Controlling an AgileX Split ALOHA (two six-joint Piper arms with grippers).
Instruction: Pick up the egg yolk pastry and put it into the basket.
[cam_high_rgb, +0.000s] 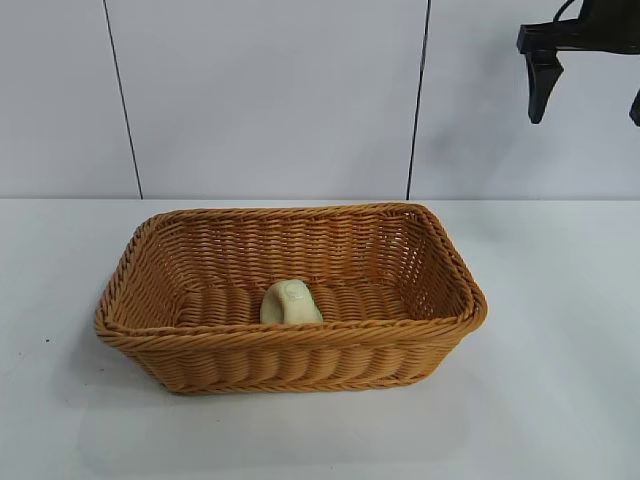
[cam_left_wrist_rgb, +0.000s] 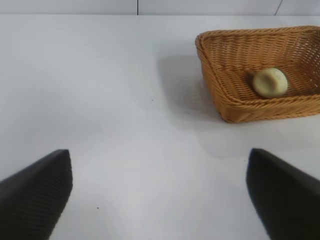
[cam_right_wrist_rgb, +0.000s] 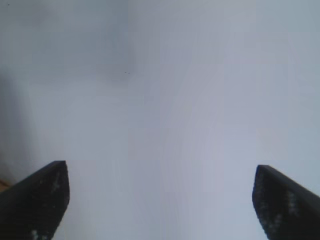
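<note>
The pale cream-yellow egg yolk pastry (cam_high_rgb: 290, 303) lies inside the golden-brown wicker basket (cam_high_rgb: 300, 336), on its floor close to the near wall. In the left wrist view the egg yolk pastry (cam_left_wrist_rgb: 270, 82) rests in the basket (cam_left_wrist_rgb: 235, 107) well away from my left gripper (cam_left_wrist_rgb: 160, 195), which is open over bare table with nothing between its fingers. My right gripper (cam_high_rgb: 588, 108) hangs high at the upper right, above and behind the basket, open and empty. The right gripper (cam_right_wrist_rgb: 161, 197) sees only white table between its fingers in its own wrist view.
The basket stands in the middle of a white table (cam_high_rgb: 560, 380), with bare tabletop on every side. A white panelled wall (cam_high_rgb: 270, 100) rises behind the table. The left arm is outside the exterior view.
</note>
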